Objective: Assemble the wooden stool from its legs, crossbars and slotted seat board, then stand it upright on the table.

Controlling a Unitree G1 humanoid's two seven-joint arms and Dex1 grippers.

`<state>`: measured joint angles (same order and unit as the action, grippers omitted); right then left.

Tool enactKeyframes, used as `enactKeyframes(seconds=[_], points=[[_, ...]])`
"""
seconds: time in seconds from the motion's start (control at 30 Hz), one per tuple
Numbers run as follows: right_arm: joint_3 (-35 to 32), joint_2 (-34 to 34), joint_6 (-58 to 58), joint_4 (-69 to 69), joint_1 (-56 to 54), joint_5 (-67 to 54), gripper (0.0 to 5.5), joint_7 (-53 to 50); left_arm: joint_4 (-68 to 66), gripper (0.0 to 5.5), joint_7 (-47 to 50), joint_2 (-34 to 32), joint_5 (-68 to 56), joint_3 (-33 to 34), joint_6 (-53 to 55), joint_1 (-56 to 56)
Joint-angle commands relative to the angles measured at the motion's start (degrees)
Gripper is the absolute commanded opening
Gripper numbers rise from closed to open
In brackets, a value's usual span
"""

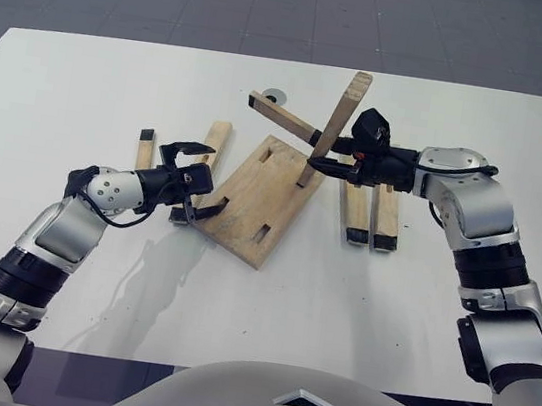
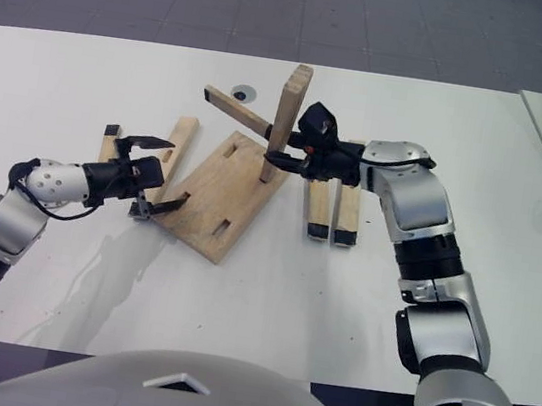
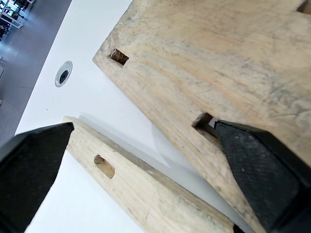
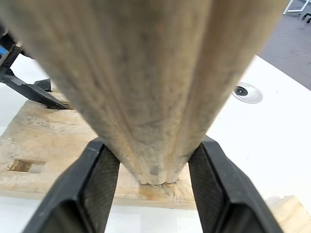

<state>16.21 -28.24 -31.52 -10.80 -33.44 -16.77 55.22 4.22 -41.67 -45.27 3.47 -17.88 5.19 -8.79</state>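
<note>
The seat board [image 1: 261,202] is laid slots-up at the middle of the desk [image 1: 417,314], so that a leg [image 1: 340,117] can be stood into it. That leg is clamped near its lower end by the right gripper [image 1: 319,164] and held nearly upright over a slot. The left gripper [image 1: 196,182] is spread wide and empty, one finger at the board's left edge, probably to steady it. A loose leg [image 3: 146,189] lies just beside. Whether the held leg's end is seated cannot be told, since the slot is masked by the leg itself. Two more pieces [image 1: 370,217] are partly covered by the right arm.
</note>
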Motion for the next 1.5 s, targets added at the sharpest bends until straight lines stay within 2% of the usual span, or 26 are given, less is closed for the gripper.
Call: enactKeyframes(seconds=[0.03, 0.17, 0.33, 0.43, 0.67, 0.7, 0.9, 1.07, 1.2, 1.33, 1.5], points=[[2.39, 3.28, -7.13, -12.87, 5.53, -2.55, 2.04, 6.97, -2.36, 5.40, -1.09, 2.76, 2.34, -3.40, 1.57, 3.57], [0.10, 3.37, -4.17, -23.86, 2.31, -2.04, 2.04, 8.42, -2.46, 5.40, -1.21, 3.59, 2.93, -3.04, 1.36, 3.80], [0.15, 4.33, -1.23, -28.64, -0.02, -0.62, 2.04, 8.87, -2.95, 5.40, -0.66, 4.38, 3.35, -2.65, 1.49, 3.10], [-1.13, 4.93, 0.49, -27.88, -0.52, -1.71, 2.04, 9.34, -3.37, 5.40, 0.00, 5.12, 3.61, -2.26, 1.68, 2.81], [-6.15, 3.85, -1.87, -15.70, -1.25, -6.79, 2.04, 8.75, -3.88, 5.40, 0.17, 5.54, 4.05, -1.74, 1.70, 2.66], [-6.48, 3.31, -2.30, -14.38, -1.18, -6.93, 2.40, 8.95, -3.81, 5.40, 0.25, 5.58, 4.03, -1.65, 1.82, 2.78], [-4.81, -2.22, -2.36, -10.92, 2.01, -3.10, 3.26, 11.49, -4.03, 5.40, 0.44, 5.99, 4.15, -1.18, 2.09, 3.08], [-6.98, -7.52, -4.71, -3.90, 5.81, -3.05, 4.05, 11.52, -4.21, 5.40, 0.52, 6.15, 4.36, -0.80, 2.24, 3.23], [-12.75, -11.07, -6.34, 1.31, 7.47, -3.54, 4.72, 6.92, -4.16, 5.40, 0.89, 6.38, 4.53, -0.63, 2.70, 3.53], [-21.35, -11.20, -10.62, 6.39, 3.57, -6.53, 5.39, -0.86, -4.26, 5.40, 1.28, 6.50, 4.58, -0.25, 3.28, 3.62], [-26.47, -8.74, -13.40, 10.03, -6.42, -10.05, 5.39, -8.75, -4.49, 5.40, 1.36, 6.79, 4.74, -0.42, 3.62, 3.20]])
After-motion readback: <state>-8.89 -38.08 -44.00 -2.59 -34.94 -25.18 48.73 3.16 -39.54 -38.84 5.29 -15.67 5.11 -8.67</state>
